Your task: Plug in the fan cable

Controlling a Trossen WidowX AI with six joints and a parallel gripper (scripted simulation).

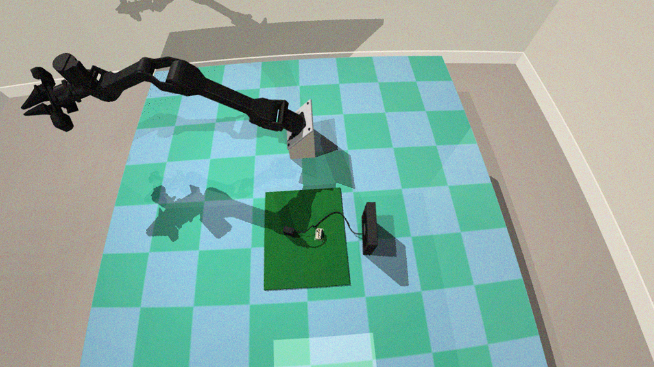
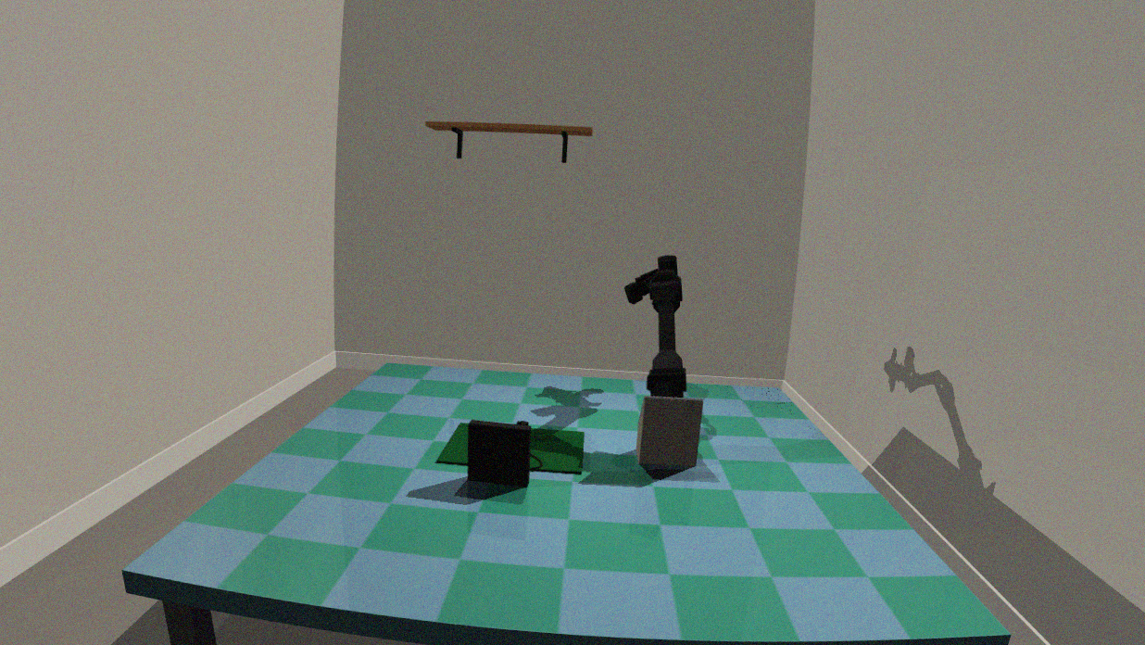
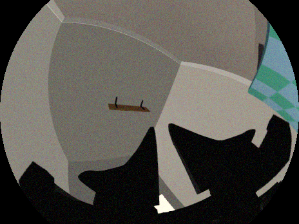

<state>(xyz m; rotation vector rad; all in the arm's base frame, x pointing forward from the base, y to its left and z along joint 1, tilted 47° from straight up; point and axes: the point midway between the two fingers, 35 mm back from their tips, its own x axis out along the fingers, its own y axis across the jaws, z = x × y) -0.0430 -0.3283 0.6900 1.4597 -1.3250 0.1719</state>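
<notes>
The green board (image 1: 301, 269) (image 2: 569, 458) lies on the checkered table. A small pale block with dark dots (image 1: 318, 233), apparently the fan header, sits near its middle. The black fan (image 1: 369, 229) (image 2: 497, 454) stands upright beside the board. Its thin dark cable (image 1: 337, 213) arches over the board toward a small black block (image 1: 288, 231), apparently the plug, which looks apart from the pale block. Fine contact there is too small to tell. My gripper (image 1: 23, 110) (image 3: 161, 128) is slightly open and empty, raised far from the board and beyond the table's edge.
The arm's base block (image 1: 303, 142) (image 2: 670, 432) stands on the table beside the board. A wooden shelf (image 2: 512, 128) (image 3: 127, 107) is on the wall. The arm casts shadows across the board and table.
</notes>
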